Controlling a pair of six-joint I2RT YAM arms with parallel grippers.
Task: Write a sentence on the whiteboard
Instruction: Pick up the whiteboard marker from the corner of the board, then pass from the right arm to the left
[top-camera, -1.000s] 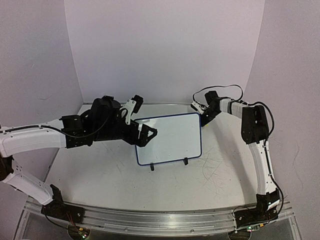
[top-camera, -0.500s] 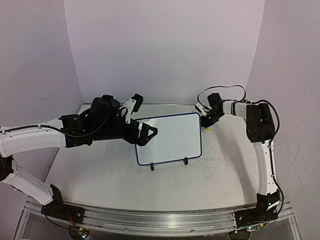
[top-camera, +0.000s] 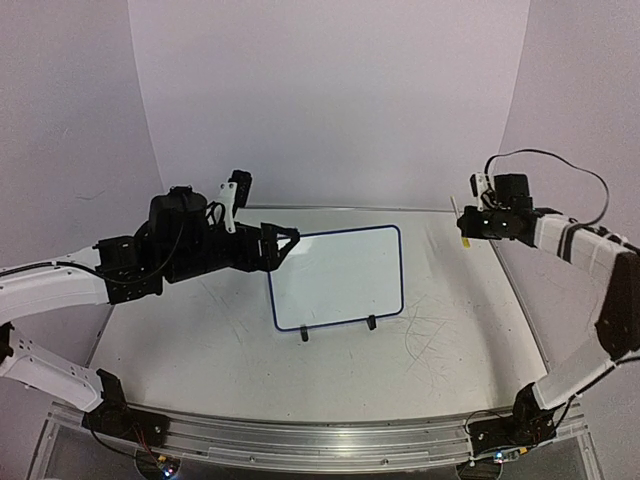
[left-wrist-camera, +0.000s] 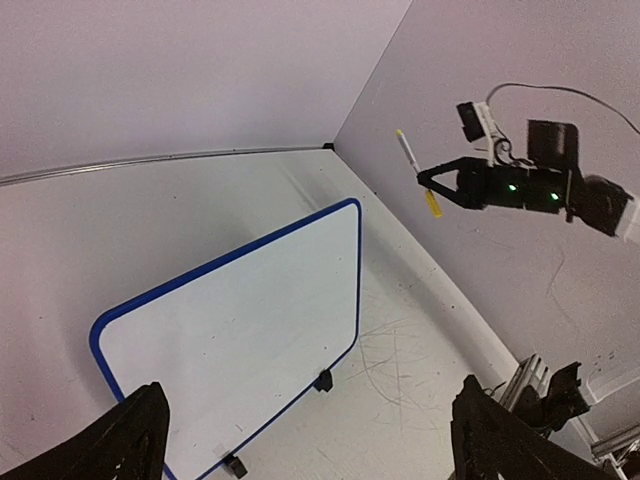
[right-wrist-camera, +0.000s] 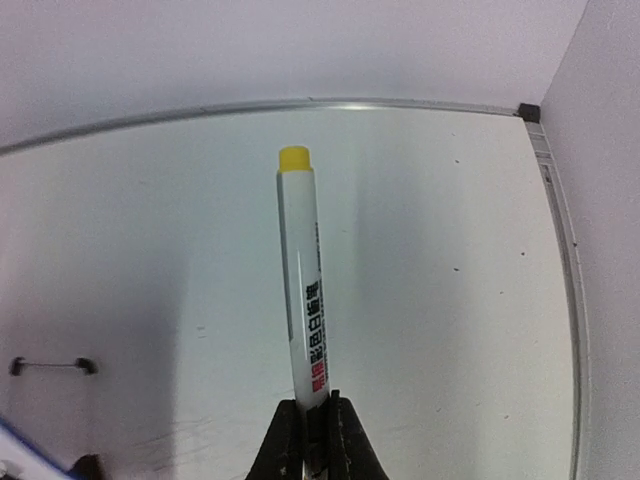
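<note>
The whiteboard (top-camera: 340, 280) stands propped in the middle of the table, blue-rimmed, on two black clip feet. It also shows in the left wrist view (left-wrist-camera: 240, 335). Its face looks blank and no sentence shows on it. My left gripper (top-camera: 281, 240) is open and empty, just off the board's upper left corner, with its fingertips (left-wrist-camera: 135, 435) spread wide. My right gripper (top-camera: 467, 224) is raised at the far right, well clear of the board, shut on a white marker (right-wrist-camera: 303, 300) with a yellow cap (right-wrist-camera: 294, 158). The marker also shows in the left wrist view (left-wrist-camera: 414, 172).
Purple walls close the table at the back and both sides. Grey scratch marks (top-camera: 425, 335) cover the tabletop right of the board. The board's wire stand (right-wrist-camera: 50, 366) shows behind it. A metal rail (top-camera: 300, 440) runs along the near edge.
My right arm has lifted up and swung right, away from the board's top right corner, with the marker. My left gripper has drawn back up and left from the board's left edge.
</note>
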